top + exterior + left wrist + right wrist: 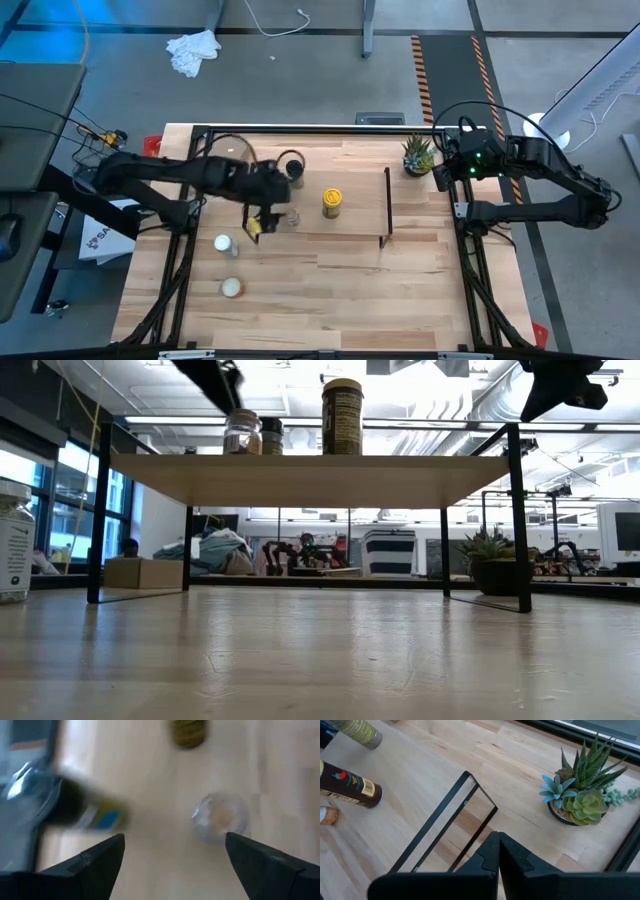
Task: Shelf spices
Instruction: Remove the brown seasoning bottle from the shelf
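The shelf (340,225) stands mid-table on its black frame legs. On its plank stand the yellow jar (332,202), the black-capped jar (293,166) and the small clear glass jar (290,217); all three show on top in the low view, the clear jar (242,432) leftmost. The white-capped jar (224,243) stands on the tabletop left of the shelf. My left gripper (258,225) hovers open above the shelf's left end, the clear jar (220,816) below and apart from its fingers. My right gripper (445,175) waits shut at the table's far right.
A potted succulent (418,155) sits at the far right, beside my right gripper (498,845). Another small pale-topped jar (232,288) stands on the tabletop toward the near left. Bare plank lies right of the yellow jar. A black frame (200,135) borders the table.
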You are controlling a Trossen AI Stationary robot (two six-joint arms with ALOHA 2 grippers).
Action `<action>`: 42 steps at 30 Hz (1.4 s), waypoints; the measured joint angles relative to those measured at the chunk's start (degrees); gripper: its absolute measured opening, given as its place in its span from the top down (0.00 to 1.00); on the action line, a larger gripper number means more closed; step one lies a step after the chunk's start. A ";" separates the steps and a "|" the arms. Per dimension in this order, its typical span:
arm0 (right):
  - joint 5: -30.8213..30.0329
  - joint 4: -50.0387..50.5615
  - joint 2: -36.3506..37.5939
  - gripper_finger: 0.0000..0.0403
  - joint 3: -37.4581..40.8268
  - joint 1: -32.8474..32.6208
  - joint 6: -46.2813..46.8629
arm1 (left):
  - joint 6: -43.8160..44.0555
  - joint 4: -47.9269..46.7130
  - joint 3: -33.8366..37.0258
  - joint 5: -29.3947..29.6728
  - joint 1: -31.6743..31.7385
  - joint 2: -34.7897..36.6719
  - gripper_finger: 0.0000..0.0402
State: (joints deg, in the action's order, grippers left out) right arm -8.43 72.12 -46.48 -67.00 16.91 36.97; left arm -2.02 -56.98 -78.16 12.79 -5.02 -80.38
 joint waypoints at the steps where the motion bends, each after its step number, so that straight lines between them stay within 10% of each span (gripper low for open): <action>1: 0.00 0.00 0.00 1.00 0.00 0.00 -0.34 | -2.40 0.71 -0.18 -3.15 0.44 -0.91 0.14; 20: 0.07 0.04 0.00 1.00 0.00 0.00 -2.11 | -8.95 4.48 -0.07 -10.44 0.93 -10.22 0.16; 29: 0.07 0.04 0.00 1.00 0.00 0.00 -2.51 | -7.56 4.10 -0.07 -5.84 -0.02 -8.20 0.56; 33: 0.04 0.06 0.00 1.00 0.00 0.00 -2.48 | -3.29 1.90 -0.07 -10.86 -0.45 -4.74 0.56; 42: 0.02 0.07 0.00 1.00 0.00 -0.01 -2.86 | 3.91 -7.33 3.72 -15.81 -17.25 5.29 0.56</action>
State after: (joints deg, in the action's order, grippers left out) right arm -8.40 72.18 -46.48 -67.00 16.90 34.11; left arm 1.90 -64.31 -74.44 -3.03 -22.27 -75.09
